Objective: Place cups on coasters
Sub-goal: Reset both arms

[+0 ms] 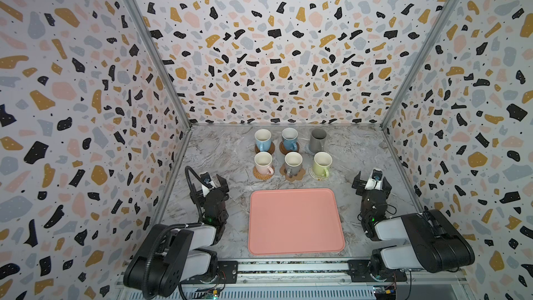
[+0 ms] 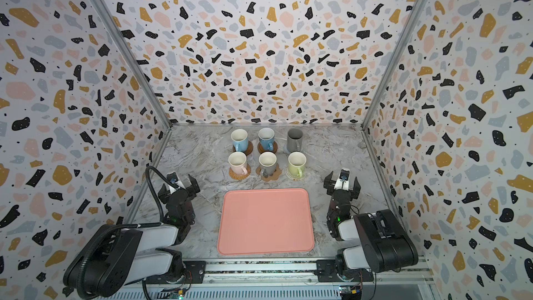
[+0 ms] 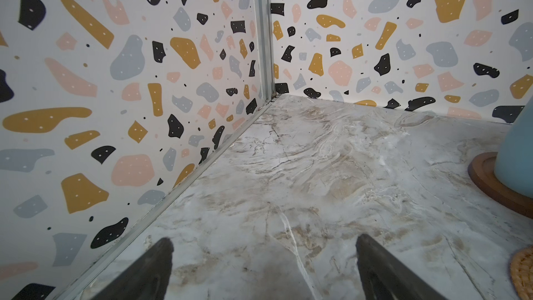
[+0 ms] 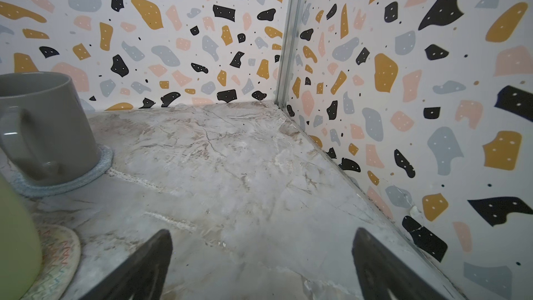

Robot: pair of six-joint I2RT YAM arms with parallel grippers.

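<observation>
Mugs [image 1: 293, 163] sit on woven, wooden and paw-shaped coasters [image 1: 297, 176].

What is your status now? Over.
Left end effector open, empty. Right end effector open, empty. Six cups, each on a coaster. Nothing in the way.

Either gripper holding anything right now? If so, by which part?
Nothing held: left gripper and right gripper are both open, with only bare tabletop showing between the jaws.

Cups [image 1: 292, 164] on coasters [image 1: 257, 175], behind tray [image 1: 295, 220]
</observation>
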